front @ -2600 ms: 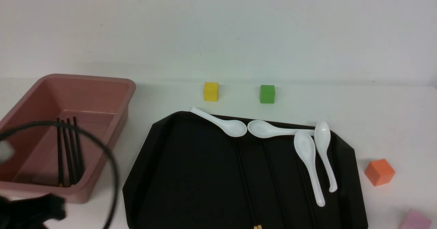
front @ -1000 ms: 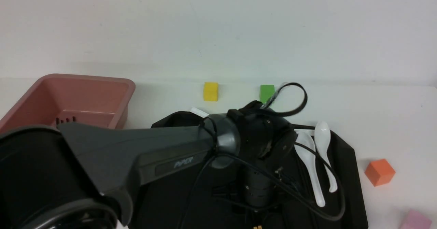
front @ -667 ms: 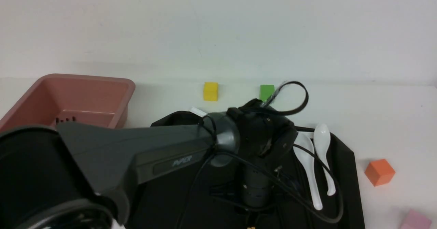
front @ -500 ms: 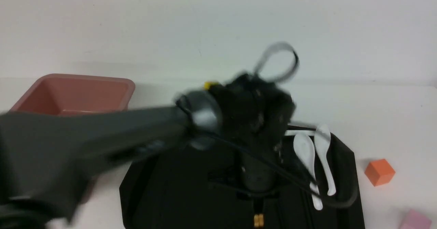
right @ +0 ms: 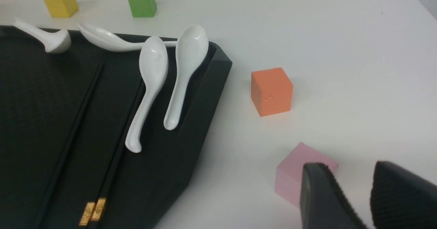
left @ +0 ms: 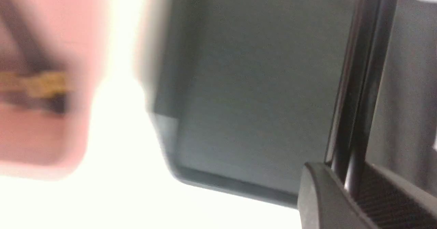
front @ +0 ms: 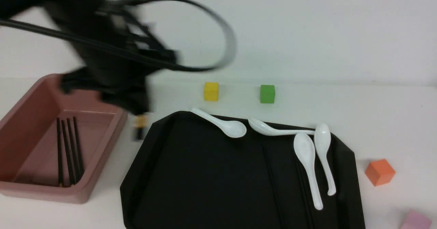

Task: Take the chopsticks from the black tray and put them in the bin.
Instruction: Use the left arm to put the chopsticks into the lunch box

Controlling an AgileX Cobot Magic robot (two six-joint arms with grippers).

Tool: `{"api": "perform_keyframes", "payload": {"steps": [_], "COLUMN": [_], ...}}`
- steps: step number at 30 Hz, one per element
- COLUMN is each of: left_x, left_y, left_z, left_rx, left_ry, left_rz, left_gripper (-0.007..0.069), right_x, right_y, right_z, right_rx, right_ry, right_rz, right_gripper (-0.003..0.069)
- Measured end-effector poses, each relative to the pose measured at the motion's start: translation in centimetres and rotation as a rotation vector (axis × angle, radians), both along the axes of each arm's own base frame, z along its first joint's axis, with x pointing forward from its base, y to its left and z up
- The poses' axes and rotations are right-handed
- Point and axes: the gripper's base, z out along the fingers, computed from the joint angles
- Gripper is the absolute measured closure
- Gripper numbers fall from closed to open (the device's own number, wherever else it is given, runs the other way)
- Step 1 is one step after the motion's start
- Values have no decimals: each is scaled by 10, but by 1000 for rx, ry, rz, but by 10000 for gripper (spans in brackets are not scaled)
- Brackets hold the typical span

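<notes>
front: left arm motion-blurred | near end of black tray cut off by edge

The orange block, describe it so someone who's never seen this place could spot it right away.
Find the big black tray, the widest thing on the table. Just beyond its right-hand edge, on the white surface, sits the small orange block. The pink block lies nearer the robot, and the green and yellow ones stand beyond the tray's far edge.
</notes>
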Motion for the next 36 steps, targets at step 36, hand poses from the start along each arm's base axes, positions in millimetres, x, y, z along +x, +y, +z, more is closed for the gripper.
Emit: {"api": "perform_keyframes", "payload": {"steps": [36], "left_x": [-19], "left_y": [100], "left_z": [-5], "left_rx": [69], "left_ry": [-54], "left_rz": [58], "left_gripper": [637], "right_x": [0], "right_y": [0], "right_z": [0], "right_rx": [0], "right_ry": [0], "right_rz": [0], "right_gripper": [419]}}
